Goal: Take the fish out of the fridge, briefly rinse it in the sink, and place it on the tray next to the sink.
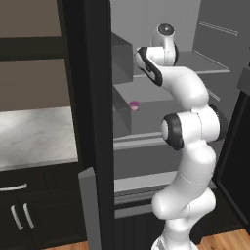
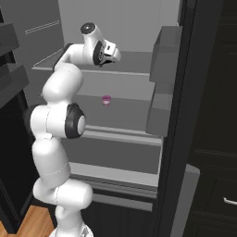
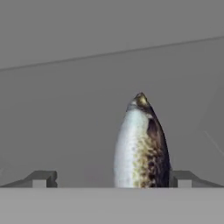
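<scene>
Here fish (image 3: 141, 148) hugs right fingertip (image 3: 183, 179).

Arm reached into the open fridge (image 1: 146, 122)

A small pink-topped cup (image 1: 134, 105) is seen on a grey shelf (image 1: 146, 97); a pale marble surface (image 1: 34, 136) is seen at left.

no readable text, labels or signs

Base views flank fridge (image 1: 146, 122) – hand view close on fish (image 3: 141, 144)
</scene>
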